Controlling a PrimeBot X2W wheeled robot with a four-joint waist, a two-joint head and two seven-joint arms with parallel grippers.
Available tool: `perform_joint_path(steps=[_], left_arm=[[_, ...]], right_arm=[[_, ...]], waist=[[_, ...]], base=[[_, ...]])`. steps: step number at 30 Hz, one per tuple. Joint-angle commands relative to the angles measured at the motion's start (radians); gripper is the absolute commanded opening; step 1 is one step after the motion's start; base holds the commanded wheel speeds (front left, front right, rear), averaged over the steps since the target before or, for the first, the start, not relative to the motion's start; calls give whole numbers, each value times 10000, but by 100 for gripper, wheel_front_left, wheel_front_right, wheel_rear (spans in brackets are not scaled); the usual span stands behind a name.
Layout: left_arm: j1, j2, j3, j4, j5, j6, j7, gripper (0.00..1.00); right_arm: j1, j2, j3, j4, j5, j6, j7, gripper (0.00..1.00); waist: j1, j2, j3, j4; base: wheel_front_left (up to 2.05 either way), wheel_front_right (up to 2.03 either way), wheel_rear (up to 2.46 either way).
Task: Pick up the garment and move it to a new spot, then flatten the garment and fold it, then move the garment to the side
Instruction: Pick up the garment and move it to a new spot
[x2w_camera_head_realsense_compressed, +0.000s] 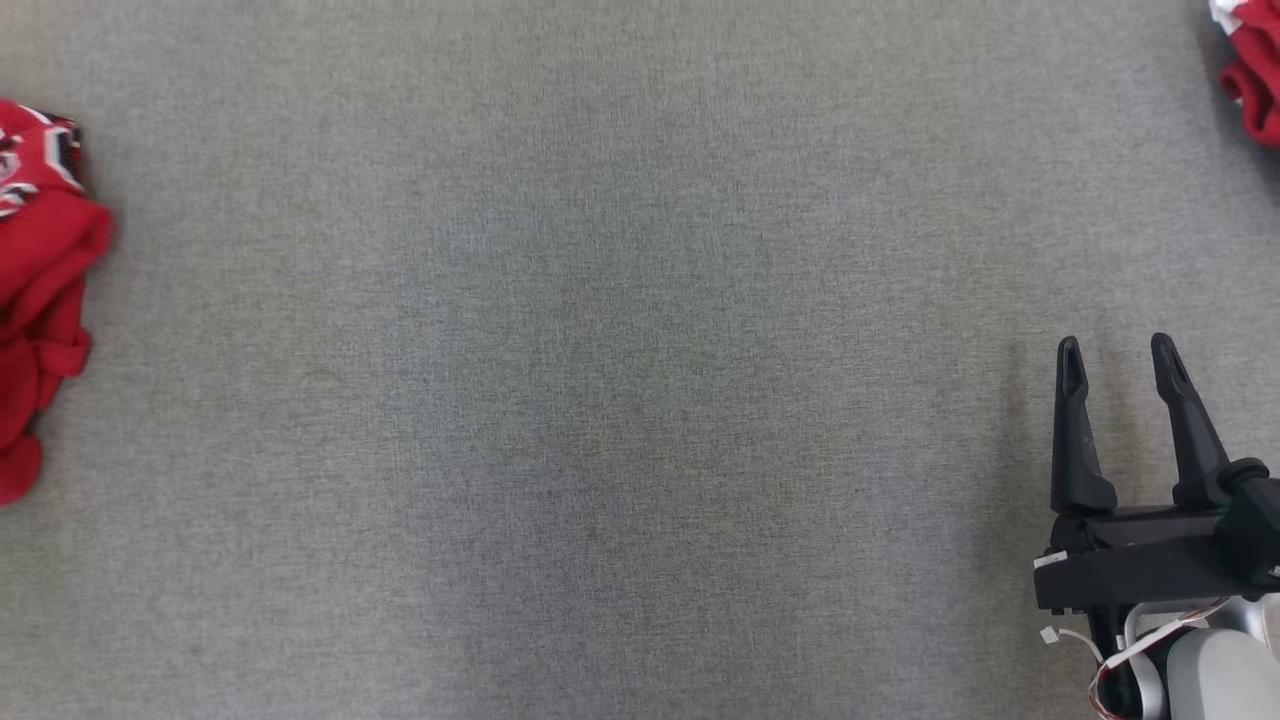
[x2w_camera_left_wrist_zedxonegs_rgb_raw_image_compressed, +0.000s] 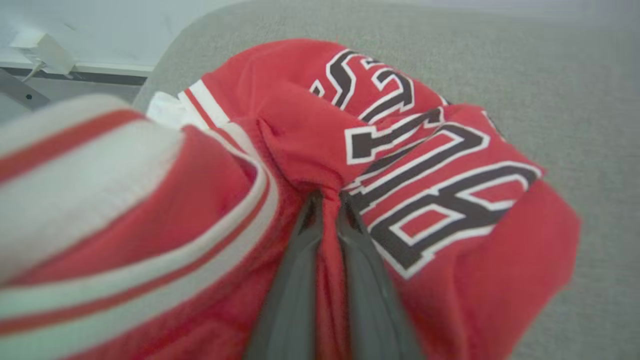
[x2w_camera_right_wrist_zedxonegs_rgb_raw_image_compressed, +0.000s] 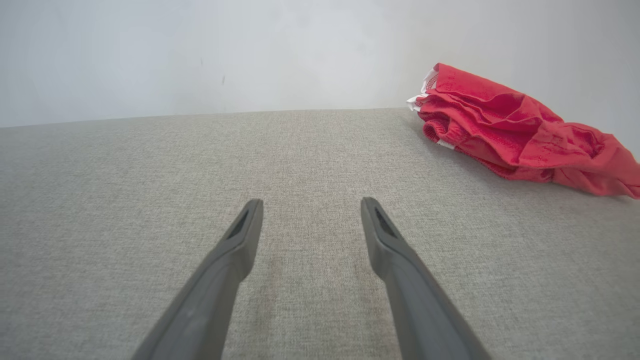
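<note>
Grey cloth surface (x2w_camera_head_realsense_compressed: 600, 400); left gripper (x2w_camera_left_wrist_zedxonegs_rgb_raw_image_compressed: 327, 202) pinching red jersey (x2w_camera_left_wrist_zedxonegs_rgb_raw_image_compressed: 425, 165); right gripper (x2w_camera_head_realsense_compressed: 1118, 352) spread, empty; second red garment (x2w_camera_right_wrist_zedxonegs_rgb_raw_image_compressed: 515, 135) far right.

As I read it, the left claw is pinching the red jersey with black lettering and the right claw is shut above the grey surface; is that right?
Not quite: the right claw is open, its two fingers spread apart above the grey surface, as the right wrist view shows. The left claw is pinching the red jersey with black lettering, as you say.
</note>
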Motion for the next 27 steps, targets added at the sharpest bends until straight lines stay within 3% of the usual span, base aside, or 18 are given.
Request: perform_joint_path(steps=[1, 13, 21, 27], left_arm=[[-173, 194, -153, -84, 182, 16, -561, 0], [-1305, 440, -758, -1451, 752, 44, -2433, 0], [-1833, 138, -1459, -4068, 1077, 28, -1733, 0], [-1773, -593, -2005, -6030, 848, 139, -830, 0]], right_arm=[[93, 36, -29, 86, -33, -30, -51, 100], [255, 161, 164, 907, 311, -30, -492, 100], [379, 218, 314, 1521, 656, -30, -854, 100], [359, 222, 531, 2016, 1160, -30, -1093, 100]], waist=[[1, -1, -249, 10], [1, -1, -1586, -210], [1, -1, -2305, -1091], [1, -1, -2398, -2043]], base=[[0, 0, 0], [0, 0, 0], [0, 0, 0], [0, 0, 0]])
